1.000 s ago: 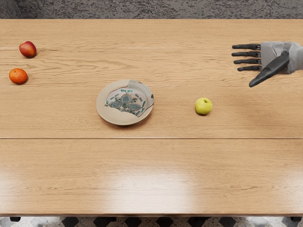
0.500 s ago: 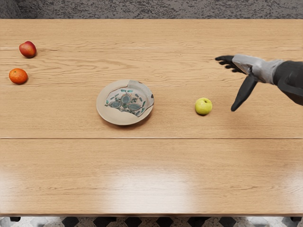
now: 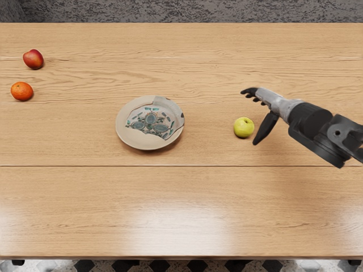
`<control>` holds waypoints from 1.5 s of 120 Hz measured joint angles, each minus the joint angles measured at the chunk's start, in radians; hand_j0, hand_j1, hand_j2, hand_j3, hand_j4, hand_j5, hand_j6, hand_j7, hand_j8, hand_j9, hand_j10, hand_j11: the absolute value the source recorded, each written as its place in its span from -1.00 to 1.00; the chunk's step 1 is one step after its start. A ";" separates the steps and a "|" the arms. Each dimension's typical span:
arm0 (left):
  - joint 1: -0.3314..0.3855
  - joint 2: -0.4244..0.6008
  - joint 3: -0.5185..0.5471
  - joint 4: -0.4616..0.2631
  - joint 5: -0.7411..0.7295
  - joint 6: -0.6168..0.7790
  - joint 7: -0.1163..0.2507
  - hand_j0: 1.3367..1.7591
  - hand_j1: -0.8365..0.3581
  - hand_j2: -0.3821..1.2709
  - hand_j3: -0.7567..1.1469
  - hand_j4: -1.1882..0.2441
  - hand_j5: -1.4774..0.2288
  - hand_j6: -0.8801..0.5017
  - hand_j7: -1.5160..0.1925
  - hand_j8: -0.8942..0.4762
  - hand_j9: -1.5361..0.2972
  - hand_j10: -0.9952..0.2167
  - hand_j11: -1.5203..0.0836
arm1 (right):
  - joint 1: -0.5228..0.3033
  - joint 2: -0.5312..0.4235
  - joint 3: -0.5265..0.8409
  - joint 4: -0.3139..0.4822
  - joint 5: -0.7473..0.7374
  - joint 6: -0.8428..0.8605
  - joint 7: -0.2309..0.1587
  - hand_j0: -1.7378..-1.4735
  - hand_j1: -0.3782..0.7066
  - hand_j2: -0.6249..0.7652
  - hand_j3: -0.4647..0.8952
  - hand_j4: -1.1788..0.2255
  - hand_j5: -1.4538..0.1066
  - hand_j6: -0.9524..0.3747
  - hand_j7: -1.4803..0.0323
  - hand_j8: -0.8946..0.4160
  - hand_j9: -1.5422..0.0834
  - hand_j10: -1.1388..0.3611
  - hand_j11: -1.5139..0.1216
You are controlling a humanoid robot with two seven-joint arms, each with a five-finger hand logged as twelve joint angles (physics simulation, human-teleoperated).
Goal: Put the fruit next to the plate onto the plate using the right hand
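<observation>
As the apple (image 3: pixel 244 127) at centre right is not yet grasped, the reach is judged unfinished, and the open, empty right hand (image 3: pixel 269 107) beside it must be closed around it.

The arm (image 3: pixel 326 131) of the right robot hand (image 3: pixel 271 107) is cropped.

I see wooden table (image 3: pixel 187 209), plank seams running left to right. Patterned plate (image 3: pixel 121 134) sits near centre. Green apple (image 3: pixel 244 127) lies right of plate, apart from it. Red apple (image 3: pixel 33 59) and orange (image 3: pixel 22 91) far left, orange nearer me.
</observation>
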 joint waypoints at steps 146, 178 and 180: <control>0.000 0.000 0.000 0.000 0.000 0.000 0.000 0.52 0.49 -0.48 -0.21 0.32 0.36 -0.08 0.40 -0.05 0.33 0.24 0.50 | -0.007 0.169 -0.084 -0.188 -0.099 -0.087 0.002 -0.40 -0.04 -0.22 -0.32 0.09 0.18 -0.19 0.25 -0.27 0.24 -0.03 0.20; 0.000 0.000 0.000 0.000 0.000 0.000 0.000 0.52 0.49 -0.48 -0.21 0.32 0.36 -0.08 0.40 -0.05 0.33 0.24 0.50 | -0.011 0.183 -0.084 -0.189 -0.100 -0.087 0.002 -0.39 0.12 -0.19 -0.32 -0.05 0.04 -0.27 0.09 -0.23 0.09 -0.16 0.05; 0.000 0.000 0.000 0.000 0.000 0.000 0.000 0.52 0.49 -0.48 -0.21 0.32 0.36 -0.08 0.40 -0.05 0.33 0.24 0.50 | -0.011 0.184 -0.084 -0.189 -0.100 -0.087 0.002 -0.38 0.13 -0.18 -0.32 -0.07 0.03 -0.27 0.08 -0.22 0.08 -0.17 0.04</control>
